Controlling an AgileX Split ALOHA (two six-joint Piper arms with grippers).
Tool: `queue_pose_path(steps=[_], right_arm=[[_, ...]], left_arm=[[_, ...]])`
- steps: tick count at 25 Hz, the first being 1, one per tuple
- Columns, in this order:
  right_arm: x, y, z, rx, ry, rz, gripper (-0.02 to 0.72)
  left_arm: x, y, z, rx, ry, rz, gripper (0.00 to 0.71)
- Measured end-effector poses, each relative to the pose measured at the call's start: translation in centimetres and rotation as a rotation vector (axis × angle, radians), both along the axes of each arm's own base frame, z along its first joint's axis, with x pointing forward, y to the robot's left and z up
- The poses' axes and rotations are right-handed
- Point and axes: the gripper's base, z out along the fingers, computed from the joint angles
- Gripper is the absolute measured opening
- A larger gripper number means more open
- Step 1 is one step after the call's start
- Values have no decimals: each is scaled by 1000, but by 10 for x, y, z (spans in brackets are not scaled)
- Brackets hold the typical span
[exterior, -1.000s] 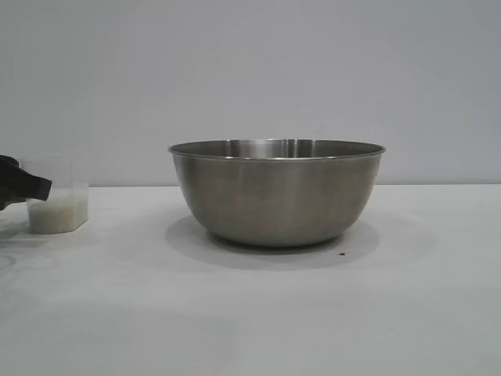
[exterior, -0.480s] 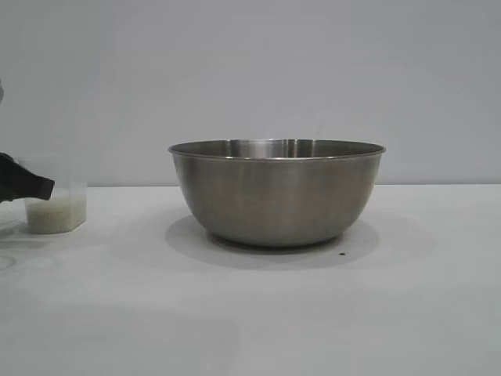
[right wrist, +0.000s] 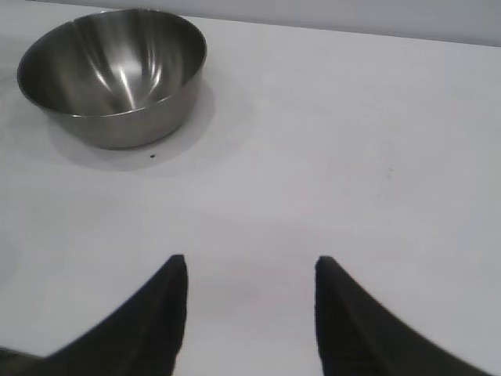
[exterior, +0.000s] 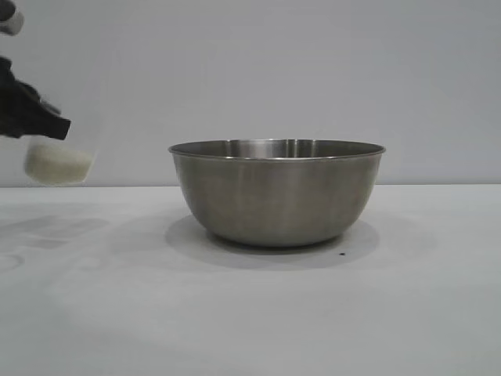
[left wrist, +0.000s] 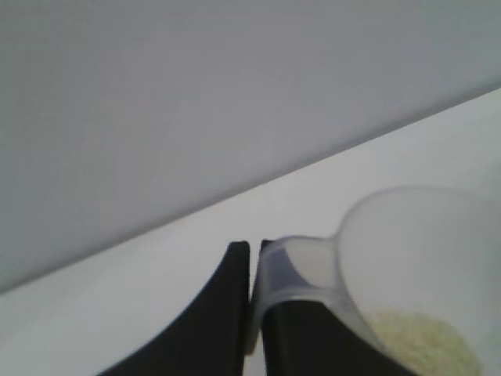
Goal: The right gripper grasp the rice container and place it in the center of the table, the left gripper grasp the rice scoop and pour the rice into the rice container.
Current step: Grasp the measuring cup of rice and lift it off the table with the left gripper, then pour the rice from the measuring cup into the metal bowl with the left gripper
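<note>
left gripper holding rice scoop aloft, rice container on table

A plain grey wall stands behind a white matte bench; the light is soft and even.

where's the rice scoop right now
In the exterior view the rice scoop hangs above the table at far left, held by the left gripper, left of the rice container.

We face the rice container level and close in the exterior view, while our 2 wrist views look out past each pincer, the right one sharing that bowl from above, well beyond its fingertips.
</note>
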Motion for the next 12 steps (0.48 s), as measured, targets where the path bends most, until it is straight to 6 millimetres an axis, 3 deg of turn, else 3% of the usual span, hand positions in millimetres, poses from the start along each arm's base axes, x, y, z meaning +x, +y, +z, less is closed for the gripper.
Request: queue_pose_path(steps=[3, 9, 12], right_arm=[[0, 0, 0, 0, 0, 0, 312], [0, 0, 0, 0, 0, 0, 315], [0, 0, 0, 0, 0, 0, 315]], left_arm=[[-3, -7, 16, 98, -74, -89, 0], [2, -18, 39, 255, -212, -190, 0], [11, -33, 53, 320, -306, -227, 0]])
